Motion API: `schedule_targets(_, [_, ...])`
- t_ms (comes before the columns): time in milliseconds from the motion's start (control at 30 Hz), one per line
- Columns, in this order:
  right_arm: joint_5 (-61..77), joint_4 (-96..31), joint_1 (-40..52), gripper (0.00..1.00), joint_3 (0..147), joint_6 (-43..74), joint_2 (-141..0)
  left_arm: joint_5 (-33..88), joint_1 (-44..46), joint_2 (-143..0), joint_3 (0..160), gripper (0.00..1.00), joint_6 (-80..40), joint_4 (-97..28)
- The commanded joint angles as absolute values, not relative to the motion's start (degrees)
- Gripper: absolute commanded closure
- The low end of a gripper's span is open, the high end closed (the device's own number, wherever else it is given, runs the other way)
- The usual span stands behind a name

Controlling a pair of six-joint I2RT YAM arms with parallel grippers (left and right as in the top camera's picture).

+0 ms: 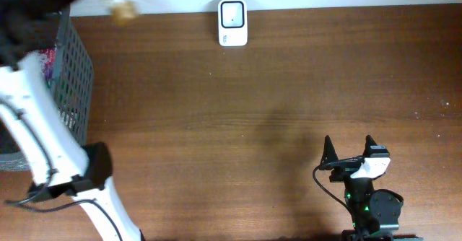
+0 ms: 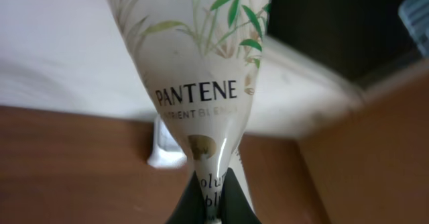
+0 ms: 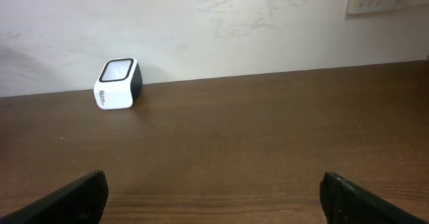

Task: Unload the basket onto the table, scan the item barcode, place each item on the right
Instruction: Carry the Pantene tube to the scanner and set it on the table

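- Brown wood-grain counter (image 1: 238,118) carries a white barcode scanner (image 1: 232,22) at its far edge, against the pale wall, with its window facing up.
- Left hand (image 2: 213,200): the dark fingers are pressed onto the near end of a white tube (image 2: 201,63) printed "PANTENE" with green leaves. The tube is pinched and held clear of the counter.
- Left wrist view: the tube fills mid-frame, and the scanner shows just behind it, partly hidden.
- Overhead: the left arm (image 1: 43,147) reaches to the far-left corner, above a grey plastic basket (image 1: 76,75). That end is blurred. A pale shape with a tan tip sits there, left of the scanner and well apart from it.
- Basket contents: some colour is visible, too blurred to identify.
- Right hand (image 1: 349,151): the fingers are spread wide with nothing between them. It sits low at the near-right of the counter, well apart from the scanner.
- Right wrist view: the scanner stands ahead to the left, at the wall.
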State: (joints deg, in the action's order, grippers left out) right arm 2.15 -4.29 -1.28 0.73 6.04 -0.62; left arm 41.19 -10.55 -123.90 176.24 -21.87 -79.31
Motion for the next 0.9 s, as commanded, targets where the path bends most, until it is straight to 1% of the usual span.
schedule_targets(0, [1.67, -4.51, -0.80, 0.01, 0.32, 6.26, -0.25, 25.10, 1.61, -122.87, 172.88, 1.00, -19.84, -86.78])
schedule_targets(33, [1.67, -4.51, -0.80, 0.01, 0.32, 6.26, -0.25, 19.05, 5.65, -122.89, 170.23, 1.00, -19.84, -89.32])
schedule_targets(100, [1.65, -4.51, -0.80, 0.01, 0.32, 6.26, -0.25, 10.15, 12.01, -122.89, 164.18, 1.00, -19.88, -89.95])
schedule_targets(133, [1.65, -4.51, -0.80, 0.01, 0.32, 6.26, -0.25, 6.20, 15.90, -122.89, 158.69, 1.00, -19.94, -88.44])
schedule_targets(233, [1.65, -4.51, -0.80, 0.01, 0.32, 6.26, -0.25, -0.01, 21.74, -122.89, 146.65, 1.00, -23.99, -83.24])
schedule_targets(267, [1.67, -4.51, -0.80, 0.01, 0.32, 6.26, -0.25, -1.69, 23.83, -122.89, 139.55, 1.00, -26.15, -78.87])
schedule_targets(300, [1.67, -4.51, -0.80, 0.01, 0.32, 6.26, -0.25, -1.74, 25.21, -122.89, 134.56, 1.00, -26.15, -75.02])
schedule_targets(400, [1.65, -4.51, -0.80, 0.01, 0.32, 6.26, -0.25, -1.83, 29.52, -122.89, 116.16, 1.00, -26.13, -57.10])
schedule_targets(500, [1.65, -4.51, -0.80, 0.01, 0.32, 6.26, -0.25, -1.76, 31.29, -122.89, 103.90, 1.00, -27.97, -43.51])
schedule_targets(567, [1.67, -4.51, -0.80, 0.01, 0.32, 6.26, -0.25, -1.74, 31.94, -122.89, 99.55, 1.00, -33.61, -40.14])
schedule_targets(667, [1.65, -4.51, -0.80, 0.01, 0.32, 6.26, -0.25, -0.82, 33.26, -122.89, 97.36, 0.99, -34.79, -34.52])
schedule_targets(733, [1.65, -4.51, -0.80, 0.01, 0.32, 6.26, -0.25, 1.45, 34.39, -122.87, 97.36, 0.95, -34.79, -31.99])
schedule_targets(767, [1.65, -4.51, -0.80, 0.01, 0.32, 6.26, -0.25, 5.17, 35.24, -122.87, 97.36, 0.91, -34.76, -30.46])
schedule_targets(800, [1.67, -4.51, -0.80, 0.01, 0.32, 6.26, -0.25, 6.72, 35.92, -122.87, 97.36, 0.89, -34.76, -29.58])
schedule_targets(867, [1.67, -4.51, -0.80, 0.01, 0.32, 6.26, -0.25, 7.31, 37.43, -122.87, 97.36, 0.89, -34.74, -28.12])
